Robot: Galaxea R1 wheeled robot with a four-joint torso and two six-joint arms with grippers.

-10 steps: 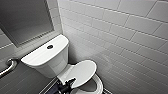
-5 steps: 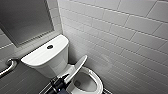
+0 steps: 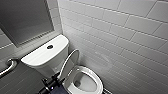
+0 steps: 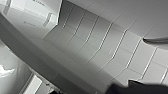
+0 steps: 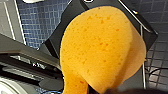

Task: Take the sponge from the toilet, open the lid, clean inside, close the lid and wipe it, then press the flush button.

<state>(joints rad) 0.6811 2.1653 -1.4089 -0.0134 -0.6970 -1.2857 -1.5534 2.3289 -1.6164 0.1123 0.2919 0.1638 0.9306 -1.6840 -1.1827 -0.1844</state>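
The white toilet (image 3: 47, 56) stands against the tiled wall, with the round flush button (image 3: 50, 46) in the middle of its tank top. Its lid (image 3: 71, 61) is raised almost upright and leans towards the tank, so the oval bowl (image 3: 85, 82) lies uncovered. My left gripper (image 3: 53, 80) is a dark shape low beside the lid's hinge end, open. In the left wrist view a wide grey curved band, the lid's edge (image 4: 37, 57), runs close past the camera. The orange-yellow sponge (image 5: 100, 47) sits squeezed in my shut right gripper (image 5: 98, 88).
A white brick-tiled wall (image 3: 120, 37) runs close along the toilet's right side. A metal grab bar (image 3: 7, 67) is fixed to the wall at the left, and a dark framed panel (image 3: 22, 20) hangs above the tank. Blue mosaic floor tiles (image 5: 37, 20) lie below the sponge.
The lid has swung up from slightly raised above the seat, through half raised, to nearly upright. The left arm rose with it beside the bowl.
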